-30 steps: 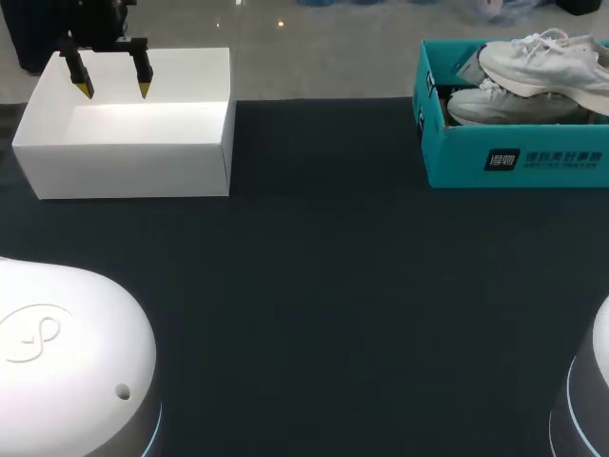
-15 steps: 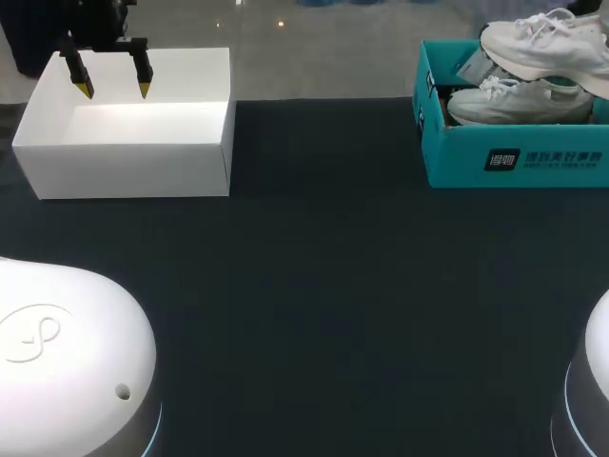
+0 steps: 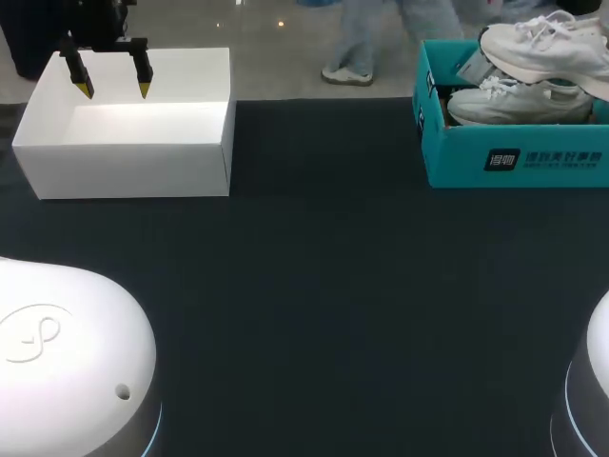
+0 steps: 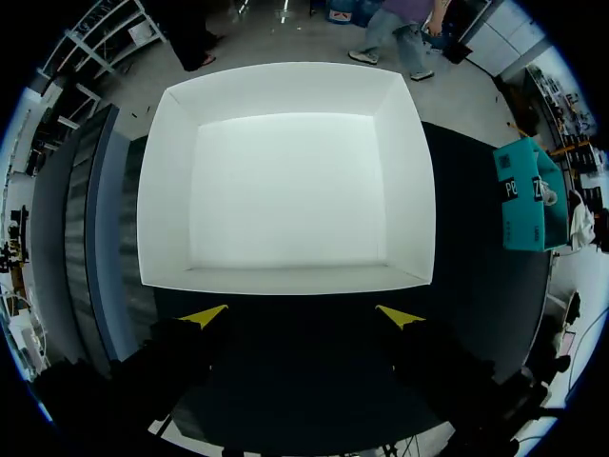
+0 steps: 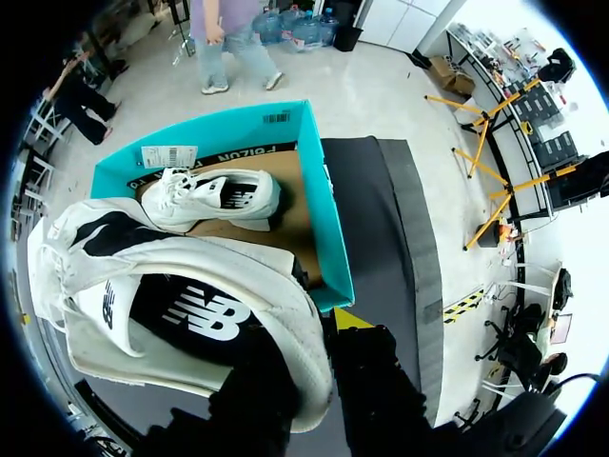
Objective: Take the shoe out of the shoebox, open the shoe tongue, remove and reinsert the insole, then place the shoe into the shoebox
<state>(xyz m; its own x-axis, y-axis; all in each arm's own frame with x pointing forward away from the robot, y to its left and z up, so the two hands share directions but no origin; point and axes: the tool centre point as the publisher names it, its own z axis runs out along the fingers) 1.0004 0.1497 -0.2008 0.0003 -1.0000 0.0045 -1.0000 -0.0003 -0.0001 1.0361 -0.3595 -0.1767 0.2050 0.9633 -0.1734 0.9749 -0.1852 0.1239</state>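
Shoe-removal step: right gripper [image 5: 322, 328] clamps the white shoe [image 3: 540, 46] just above the shoebox [image 3: 514, 160], left gripper [image 3: 114, 91] hangs open well apart from it; next, probably, lower the shoe onto the bench [image 3: 333, 286] beside the shoebox.

The shoe [image 5: 190, 314] in the right end effector [image 5: 324, 328] is white, its inside black with a white logo. Ahead, a second shoe [image 5: 224, 195], also white, lies in the teal shoebox [image 5: 328, 248]. Ahead of the yellow-tipped left end effector [image 4: 303, 316] sits a plain white box [image 4: 285, 181] on the dark counter [image 4: 471, 238].
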